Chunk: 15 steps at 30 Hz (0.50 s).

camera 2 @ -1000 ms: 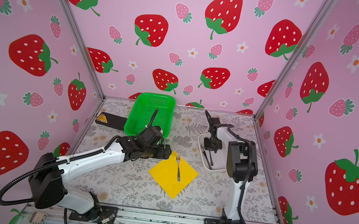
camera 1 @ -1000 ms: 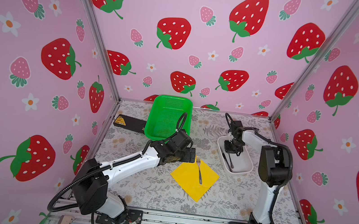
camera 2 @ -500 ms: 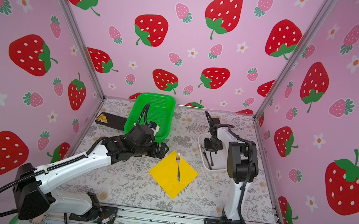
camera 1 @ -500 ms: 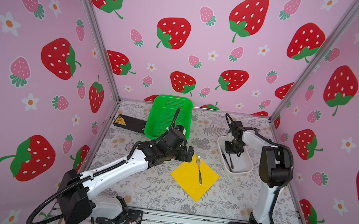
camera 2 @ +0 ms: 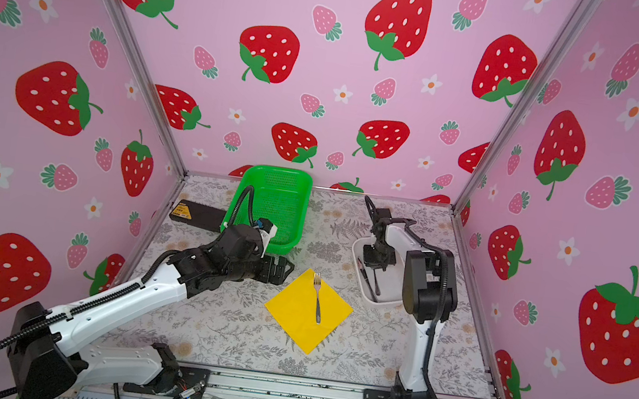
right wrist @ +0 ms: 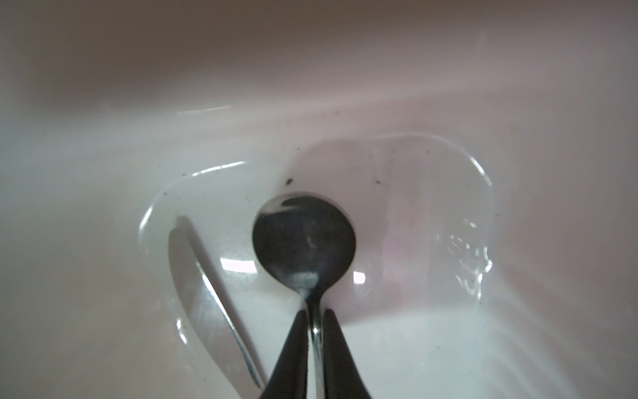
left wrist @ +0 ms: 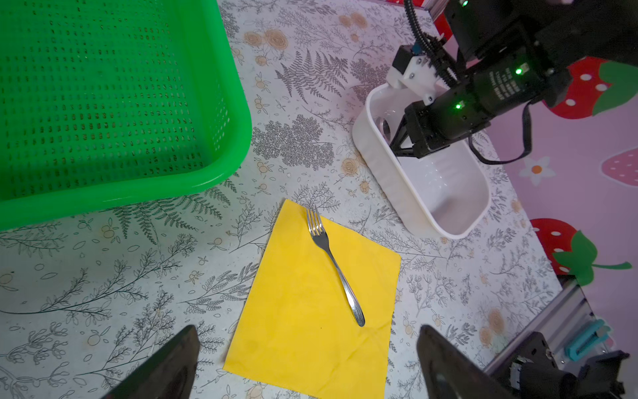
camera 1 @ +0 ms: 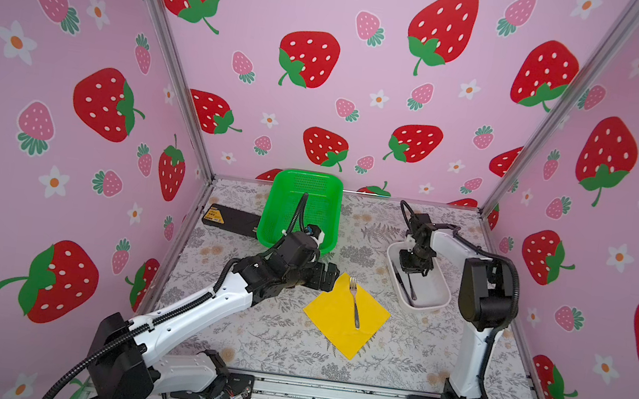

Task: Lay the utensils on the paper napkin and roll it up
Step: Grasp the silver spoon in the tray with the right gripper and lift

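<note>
Your left gripper (left wrist: pixel 307 328) has eased back a touch from the corner of the paper napkin (camera 1: pixel 331 319) — spread wide, holding nothing. The fork (camera 1: pixel 354 303) lies across the napkin. Your right gripper (right wrist: pixel 315 312) is nearly shut around the neck of the spoon (right wrist: pixel 303 238) inside the white dish (camera 1: pixel 434 303) — knife (right wrist: pixel 203 293) alongside.

fork (camera 1: pixel 354 302) on napkin (camera 1: pixel 329 321); spoon (right wrist: pixel 303 241) in dish (camera 1: pixel 434 293) right; basket (camera 1: pixel 278 207) behind.

- The spoon (right wrist: pixel 303 241) and knife (right wrist: pixel 203 293) handles run off the right wrist view's edge.
- In both top views the right gripper (camera 1: pixel 411 269) covers their far ends in the dish (camera 1: pixel 427 307).
- The left wrist view crops the basket (left wrist: pixel 238 117).
</note>
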Available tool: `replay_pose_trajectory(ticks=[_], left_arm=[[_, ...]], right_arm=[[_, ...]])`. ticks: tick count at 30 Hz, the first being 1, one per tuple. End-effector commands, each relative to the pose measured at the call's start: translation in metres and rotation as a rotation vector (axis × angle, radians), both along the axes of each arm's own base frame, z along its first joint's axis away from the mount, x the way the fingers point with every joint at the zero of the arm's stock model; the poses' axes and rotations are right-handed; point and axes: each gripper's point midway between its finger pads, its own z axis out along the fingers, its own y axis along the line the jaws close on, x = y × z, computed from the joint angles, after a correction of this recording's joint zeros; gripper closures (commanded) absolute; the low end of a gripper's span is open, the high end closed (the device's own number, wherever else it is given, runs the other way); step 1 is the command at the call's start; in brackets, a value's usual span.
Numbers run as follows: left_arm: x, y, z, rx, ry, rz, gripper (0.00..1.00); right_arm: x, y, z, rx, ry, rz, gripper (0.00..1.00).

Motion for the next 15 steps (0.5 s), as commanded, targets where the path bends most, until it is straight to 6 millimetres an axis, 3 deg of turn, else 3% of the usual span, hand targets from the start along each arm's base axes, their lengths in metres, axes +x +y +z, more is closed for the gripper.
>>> replay_pose_trajectory(ticks=[1,5,15], left_arm=[[-0.0037,-0.0041,0.0078,-0.038,-0.012,-0.033,0.01],[-0.0044,-0.0011,0.0078,-0.045,-0.015,-0.019,0.01],[-0.0063,-0.0036,0.0069,-0.086,-0.001,-0.009,0.01]], right_arm=[[-0.0617,-0.0142,-0.032,-0.05,0.265,0.013,0.9],[-0.056,-0.0143,-0.0245,-0.048,0.219,0.007,0.91],[-0.0586,-0.0211,-0.0234,-0.069,0.162,0.006,0.83]])
